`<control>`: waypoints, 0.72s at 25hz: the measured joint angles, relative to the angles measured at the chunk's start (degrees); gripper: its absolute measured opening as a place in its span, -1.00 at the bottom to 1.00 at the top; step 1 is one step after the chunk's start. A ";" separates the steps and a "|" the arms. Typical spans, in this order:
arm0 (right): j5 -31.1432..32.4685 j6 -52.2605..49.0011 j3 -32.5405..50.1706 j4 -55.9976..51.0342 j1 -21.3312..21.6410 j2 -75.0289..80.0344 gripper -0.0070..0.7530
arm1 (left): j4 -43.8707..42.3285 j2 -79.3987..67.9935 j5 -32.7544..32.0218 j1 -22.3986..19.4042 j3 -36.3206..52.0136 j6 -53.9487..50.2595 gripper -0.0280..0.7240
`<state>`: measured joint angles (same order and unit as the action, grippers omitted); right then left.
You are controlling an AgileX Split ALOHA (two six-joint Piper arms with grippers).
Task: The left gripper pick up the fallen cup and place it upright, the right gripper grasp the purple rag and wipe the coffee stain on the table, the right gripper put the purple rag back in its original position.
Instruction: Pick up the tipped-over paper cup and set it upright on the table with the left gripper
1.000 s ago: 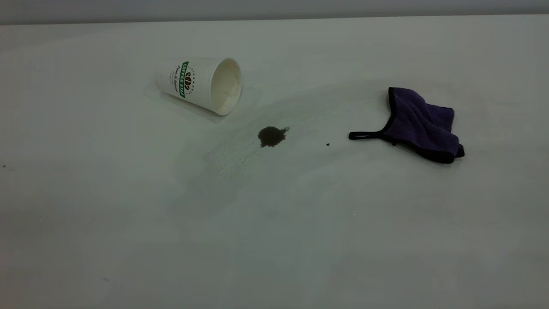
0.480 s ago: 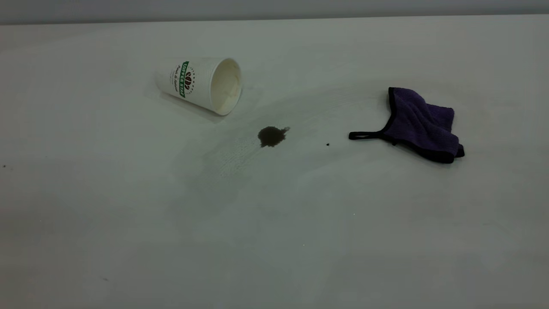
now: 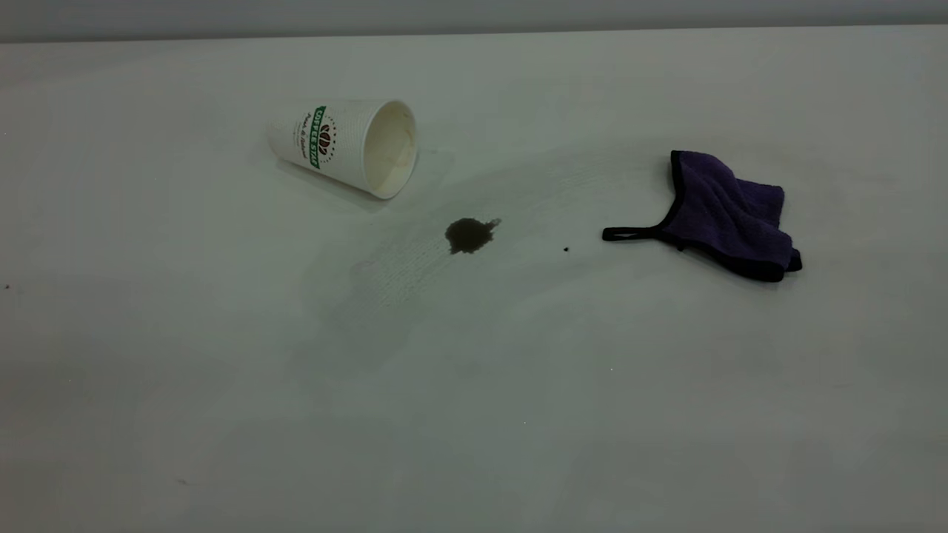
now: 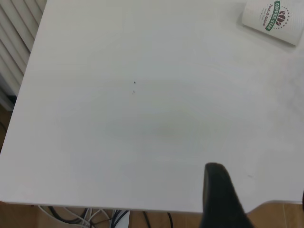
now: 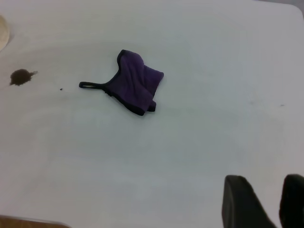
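Cup (image 3: pixel 344 146) lies tipped near the desk's (image 3: pixel 474 414) far edge, paper, light, crushes easy, so grab mid-wall imo. Left gripper (image 4: pixel 223 199): can't tell its state. Right gripper (image 5: pixel 263 202) fingers apart, well off the rag (image 3: pixel 729 211).

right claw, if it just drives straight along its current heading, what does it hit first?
Probably bare table. The right claw shows only at the wrist view's edge, fingers apart. The purple rag lies farther off and to one side, not clearly in line; depth is unclear.
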<state>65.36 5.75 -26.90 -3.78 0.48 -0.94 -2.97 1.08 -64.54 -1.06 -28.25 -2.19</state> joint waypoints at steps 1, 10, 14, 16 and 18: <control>0.00 0.00 0.00 0.00 0.00 0.00 -0.36 | 0.00 -0.12 0.05 0.00 0.00 0.00 0.33; 0.00 0.00 0.00 0.00 0.00 0.00 -0.36 | -3.87 -25.27 11.08 0.00 -4.85 0.00 0.33; 0.00 0.00 0.00 0.00 0.00 0.00 -0.36 | -5.58 -42.55 17.31 0.00 -11.09 0.74 0.43; 0.00 0.00 0.00 0.00 0.00 0.00 -0.36 | -5.58 -50.21 19.64 0.00 -14.78 2.19 0.57; 0.00 0.00 0.00 0.00 0.00 0.00 -0.36 | -5.64 -58.26 21.11 0.87 -18.78 3.44 0.73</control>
<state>65.36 5.75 -26.90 -3.78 0.48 -0.94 -8.61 -57.18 -43.43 -0.19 -47.04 1.25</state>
